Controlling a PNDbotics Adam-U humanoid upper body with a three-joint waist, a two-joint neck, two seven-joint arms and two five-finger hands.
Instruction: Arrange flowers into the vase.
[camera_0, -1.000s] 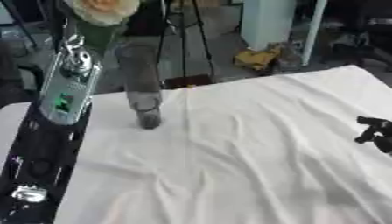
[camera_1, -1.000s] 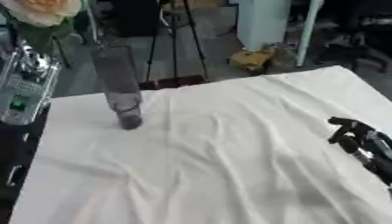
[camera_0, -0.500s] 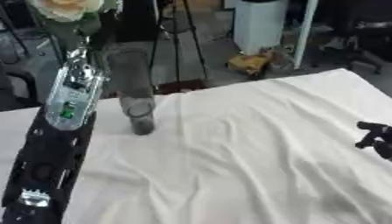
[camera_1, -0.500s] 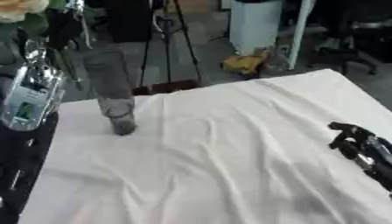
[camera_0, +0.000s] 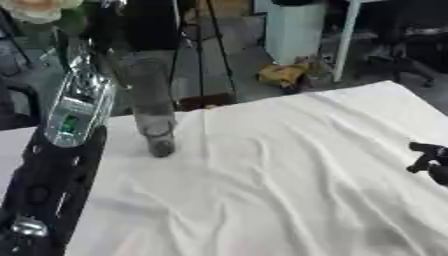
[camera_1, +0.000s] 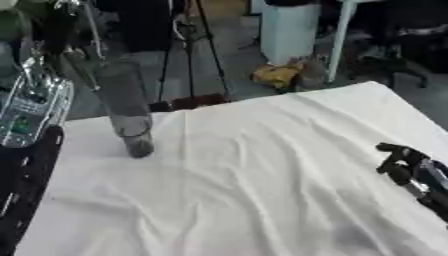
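The tall clear glass vase (camera_0: 150, 100) stands upright on the wrinkly white cloth (camera_0: 289, 170) that covers the table. It sits near the far left side of the cloth. It is shaped like a long tube, and its thick round bottom looks dark and grey.

A pale cream flower (camera_0: 37, 9) shows at the top left corner. It is round and soft, with green leaves under it and a thin green stem going down. It is up in the air, to the left of the vase and higher than its rim, not touching it.

The robot's left arm (camera_0: 54, 165) comes up along the left edge. It is long and black, with a shiny silver part and a small green patch near the top. Its left hand is up by the flower stem, but the fingers cannot be made out, so how it holds the flower cannot be told.

The black right hand (camera_1: 409, 172) is held above the right edge of the cloth, well apart from the vase. Its fingers are spread apart and hold nothing.
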